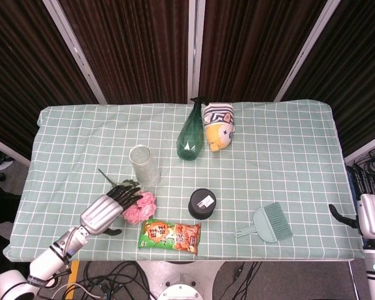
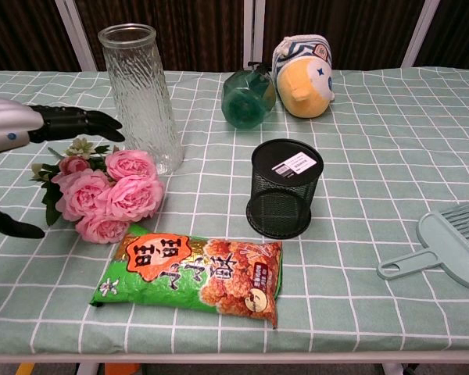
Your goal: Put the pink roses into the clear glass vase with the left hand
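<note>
Vase (image 2: 141, 94), ribbed clear glass, stands beside our roses (image 2: 105, 195); our left hand (image 1: 109, 206) hovers spread, holding nothing.

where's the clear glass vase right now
The clear ribbed glass vase stands upright on the table's left side in the chest view, just behind the pink rose bunch and left of the green bottle.

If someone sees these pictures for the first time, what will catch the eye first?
Probably the pink roses, lying near the table's front left with the left robot hand spread open just over them. Right behind them stands the tall glass vase, upright and empty. The bright snack bag in front of the roses also stands out.
</note>
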Controlling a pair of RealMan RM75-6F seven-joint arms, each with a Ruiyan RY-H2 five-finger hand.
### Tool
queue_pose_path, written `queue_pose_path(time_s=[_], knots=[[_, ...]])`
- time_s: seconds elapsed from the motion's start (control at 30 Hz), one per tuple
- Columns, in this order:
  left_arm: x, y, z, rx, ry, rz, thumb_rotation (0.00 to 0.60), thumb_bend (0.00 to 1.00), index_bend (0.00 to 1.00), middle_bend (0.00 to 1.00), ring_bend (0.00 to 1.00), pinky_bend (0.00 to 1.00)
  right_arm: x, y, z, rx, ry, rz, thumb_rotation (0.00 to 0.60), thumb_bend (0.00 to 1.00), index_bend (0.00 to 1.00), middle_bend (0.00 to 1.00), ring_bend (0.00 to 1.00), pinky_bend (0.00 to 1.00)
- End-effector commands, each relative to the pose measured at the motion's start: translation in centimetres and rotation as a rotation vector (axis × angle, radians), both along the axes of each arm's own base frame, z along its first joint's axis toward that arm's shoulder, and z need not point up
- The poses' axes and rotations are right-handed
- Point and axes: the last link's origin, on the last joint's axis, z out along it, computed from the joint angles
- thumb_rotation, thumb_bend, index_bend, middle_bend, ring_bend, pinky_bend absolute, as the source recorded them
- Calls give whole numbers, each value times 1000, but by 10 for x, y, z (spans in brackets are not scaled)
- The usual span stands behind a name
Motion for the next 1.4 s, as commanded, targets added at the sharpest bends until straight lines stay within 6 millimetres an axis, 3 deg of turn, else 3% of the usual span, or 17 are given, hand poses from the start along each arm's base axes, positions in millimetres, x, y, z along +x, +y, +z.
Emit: queue_pose_path(time_s=[0.03,1.03,1.4], knots=[[2,8,-7,-7,6,-8,600,55,86,0,0,102,-1,0,-1,5,-3,-2,600,161,0,0,0,0],[18,53,-42,-146,90,-13,600,50,86,0,0,119,-14,-4,-3,21,-12,-40,600,161,0,0,0,0],[11,54,-44,-164,136,10,600,84,90,6,2,212,-16,-5,-3,26,-11,-45,600,161,0,0,0,0]])
